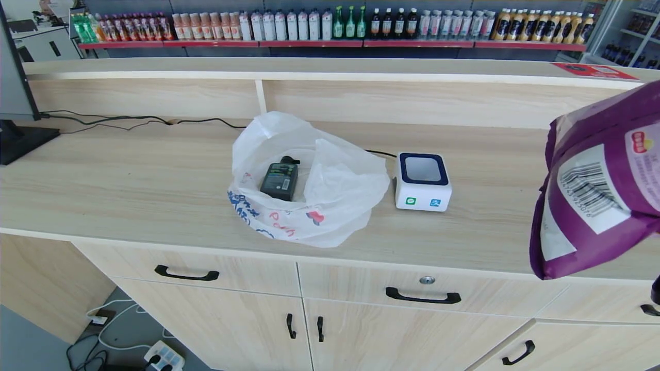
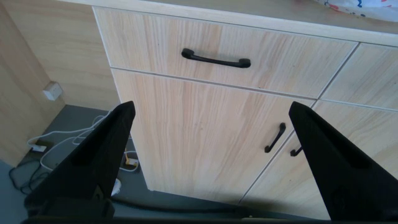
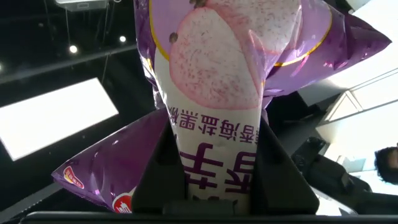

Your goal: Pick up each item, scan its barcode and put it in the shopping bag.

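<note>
Pale wood cabinet fronts are facing me nearest of all, with black handles on the drawers (image 1: 186, 274) and doors. My left claw (image 2: 211, 155) is hanging low in front of them, its two dark fingers (image 2: 93, 162) spread wide with nothing between them, pointing at a cabinet door under a handled drawer. A white power strip (image 1: 164, 355) is lying on the grey floor below, among loose cords.

My right claw (image 3: 214, 155) is pinching a purple snack bag (image 1: 598, 185), both fingers pressing in on the crumpled foil. I am holding it up at my right side, above the front edge of the counter (image 1: 129, 175), with its white barcode label (image 1: 588, 190) turning toward my head camera. It is hanging in the air, apart from the scanner.

On the counter, the white plastic shopping bag (image 1: 330, 206) is sitting open, and a dark flat bottle (image 1: 280, 180) is lying inside it. The white barcode scanner (image 1: 423, 180), with its blue-rimmed window facing up, is standing just beside the bag on my right. A black monitor stand (image 1: 20, 139) is sitting at the far left of the counter, with black cables (image 1: 129, 121) trailing along the back ledge.

Behind the counter, rows of drink bottles (image 1: 330, 23) are standing on a red-edged shelf.
</note>
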Motion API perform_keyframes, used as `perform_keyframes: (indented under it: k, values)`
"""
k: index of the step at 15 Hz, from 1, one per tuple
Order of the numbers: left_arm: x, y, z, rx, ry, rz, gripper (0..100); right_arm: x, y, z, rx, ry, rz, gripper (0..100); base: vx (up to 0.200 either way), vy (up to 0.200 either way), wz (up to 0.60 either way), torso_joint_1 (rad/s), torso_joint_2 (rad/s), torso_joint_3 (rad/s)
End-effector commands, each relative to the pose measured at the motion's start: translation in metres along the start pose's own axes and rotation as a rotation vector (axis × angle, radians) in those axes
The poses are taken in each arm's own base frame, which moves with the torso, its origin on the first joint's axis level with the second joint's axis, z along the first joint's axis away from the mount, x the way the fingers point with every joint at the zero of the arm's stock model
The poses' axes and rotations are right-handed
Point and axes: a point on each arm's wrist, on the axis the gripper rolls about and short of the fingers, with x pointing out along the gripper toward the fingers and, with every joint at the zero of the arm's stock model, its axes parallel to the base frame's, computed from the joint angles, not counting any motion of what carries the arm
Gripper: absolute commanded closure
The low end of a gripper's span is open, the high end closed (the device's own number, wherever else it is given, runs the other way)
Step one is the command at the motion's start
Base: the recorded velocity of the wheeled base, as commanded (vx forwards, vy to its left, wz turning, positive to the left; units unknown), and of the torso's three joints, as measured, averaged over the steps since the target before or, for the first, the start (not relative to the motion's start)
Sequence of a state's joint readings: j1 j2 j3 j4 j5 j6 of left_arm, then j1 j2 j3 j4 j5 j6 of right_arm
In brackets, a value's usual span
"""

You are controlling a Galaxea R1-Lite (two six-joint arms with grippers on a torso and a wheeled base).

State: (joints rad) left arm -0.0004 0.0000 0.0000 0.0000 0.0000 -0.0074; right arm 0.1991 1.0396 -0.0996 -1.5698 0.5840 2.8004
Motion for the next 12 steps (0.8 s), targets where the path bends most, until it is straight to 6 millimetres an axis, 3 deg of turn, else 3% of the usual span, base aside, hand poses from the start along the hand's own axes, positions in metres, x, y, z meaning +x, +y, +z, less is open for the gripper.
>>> perform_keyframes:
  k: [1,5,12]
  values:
    - [0.000,0.000,0.000,0.000,0.000,0.002,0,0.002,-0.001,-0.003,0.087,0.027,-0.017,100,0.000,0.000,0.00,0.000,0.00,0.000]
    - [0.000,0.000,0.000,0.000,0.000,0.002,0,0.015,-0.003,0.008,0.134,0.029,-0.111,100,0.000,0.000,0.00,0.000,0.00,0.000]
    - [0.000,0.000,0.000,0.000,0.000,0.000,0,0.043,-0.027,-0.001,0.273,0.187,-0.331,100,0.000,0.000,0.00,0.000,0.00,0.000]
